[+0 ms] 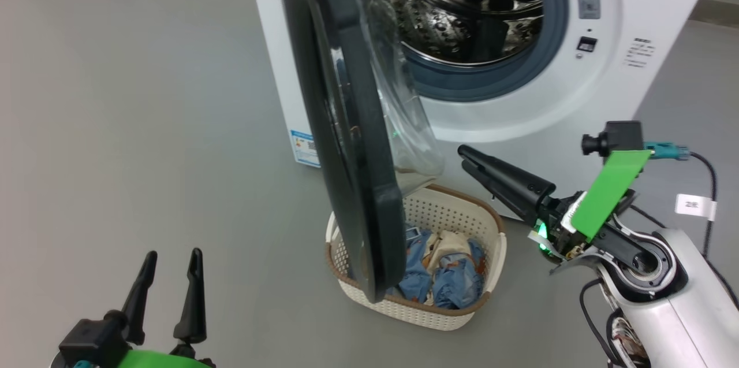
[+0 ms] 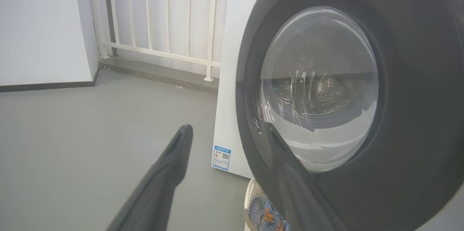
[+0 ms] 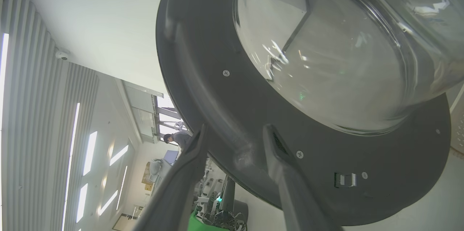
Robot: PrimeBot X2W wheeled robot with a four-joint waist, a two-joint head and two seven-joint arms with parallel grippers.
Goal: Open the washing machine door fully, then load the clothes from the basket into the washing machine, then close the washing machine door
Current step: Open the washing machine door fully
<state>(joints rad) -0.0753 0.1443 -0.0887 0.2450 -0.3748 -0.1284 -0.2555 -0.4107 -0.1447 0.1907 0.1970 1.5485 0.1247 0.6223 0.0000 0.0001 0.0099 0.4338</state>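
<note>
The white washing machine (image 1: 577, 102) stands with its steel drum (image 1: 462, 4) exposed. The washing machine door (image 1: 346, 142) swings out edge-on towards me, its glass bowl (image 1: 398, 114) facing right. Below the door's lower edge sits the cream basket (image 1: 462, 212) holding the blue and cream clothes (image 1: 450, 275). My right gripper (image 1: 470, 160) hovers right of the door above the basket. In the right wrist view its fingers (image 3: 181, 180) stand apart and open before the door's inner face (image 3: 224, 107), holding nothing. My left gripper (image 1: 173, 275) is open at the lower left, facing the door's outer face (image 2: 398, 78).
Grey floor (image 1: 144, 96) spreads left of the machine. A white railing (image 2: 166, 17) and wall (image 2: 43, 24) stand behind it. A blue label (image 2: 222, 157) marks the machine's side. A cable with a white tag (image 1: 695, 204) hangs by my right arm. A person (image 3: 175, 138) is far off.
</note>
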